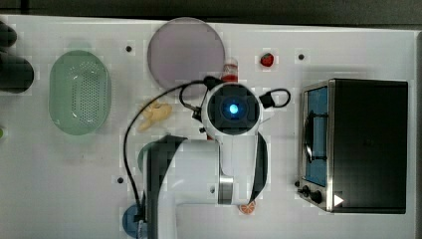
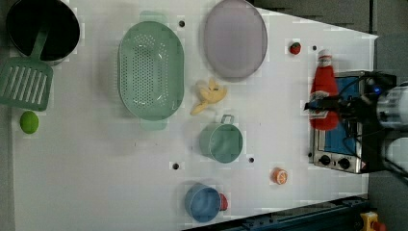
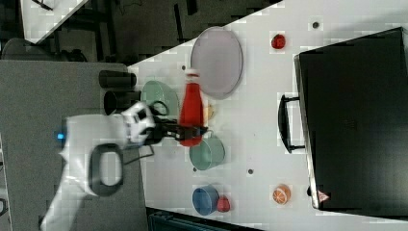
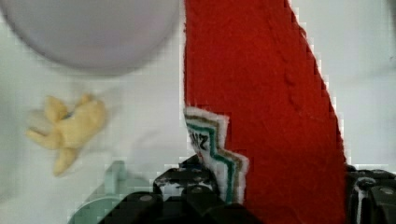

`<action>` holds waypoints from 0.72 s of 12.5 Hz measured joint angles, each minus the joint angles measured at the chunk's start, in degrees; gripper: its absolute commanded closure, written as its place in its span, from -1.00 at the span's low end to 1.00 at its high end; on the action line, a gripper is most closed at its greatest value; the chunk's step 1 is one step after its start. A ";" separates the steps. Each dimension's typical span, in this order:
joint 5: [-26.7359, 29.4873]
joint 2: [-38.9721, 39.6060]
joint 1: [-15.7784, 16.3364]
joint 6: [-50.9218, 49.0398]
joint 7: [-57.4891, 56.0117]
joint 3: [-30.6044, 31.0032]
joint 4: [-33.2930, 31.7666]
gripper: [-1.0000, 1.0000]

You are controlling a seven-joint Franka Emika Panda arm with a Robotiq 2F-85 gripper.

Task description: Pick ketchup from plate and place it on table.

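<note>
The ketchup (image 3: 191,108), a red bottle with a white cap, is clamped near its base by my gripper (image 3: 191,131), which is shut on it. The left view shows the ketchup (image 2: 323,94) lifted off the table (image 2: 96,168), with the gripper (image 2: 321,105) around its lower half. In the wrist view the red body (image 4: 266,107) fills the middle between black fingers (image 4: 182,191). The pale lilac plate (image 4: 88,32) lies beside the bottle, not under it. From the top view, the bottle's cap (image 1: 230,67) pokes out just past the plate's (image 1: 185,50) lower-right rim.
A green perforated basket (image 1: 79,92), a yellow plush piece (image 1: 154,113) and a green cup (image 2: 221,142) lie near the plate. A toaster oven (image 1: 363,144) stands at the top view's right. A strawberry piece (image 1: 267,59), an orange slice (image 2: 279,176) and a blue bowl (image 2: 202,203) are scattered about.
</note>
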 measured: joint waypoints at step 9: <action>0.22 16.05 -0.77 21.15 0.25 -0.99 -11.19 -1.00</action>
